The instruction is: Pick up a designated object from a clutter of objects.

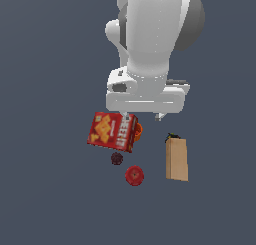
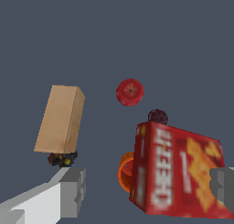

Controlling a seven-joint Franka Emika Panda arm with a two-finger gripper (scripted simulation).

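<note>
1. Exterior view: the end effector (image 1: 142, 114) hangs above the desk (image 1: 45, 189). It holds nothing. The tan block (image 1: 177, 159) lies untouched, so the pick-up has not started yet.
2. In the wrist view the two fingers (image 2: 73, 191) are spread wide apart, with only air and the clutter below between them.
3. No edge or corner of the desk shows, so I place things by each other. The tan block lies well apart from the red cracker box (image 1: 113, 131).
4. A tiny dark multicoloured item (image 1: 172, 136) sits right at the end of the tan block nearest the arm. I think it could get bumped or pinched in the grab.
5. An orange piece (image 1: 138, 131) peeks out from behind the red cracker box, on the side facing the block.
6. A small dark maroon ball (image 1: 117, 158) and a red apple-like ball (image 1: 134, 175) lie near the box, clear of the block.
7. What is left, I think: move over the block, go down, close, lift.
</note>
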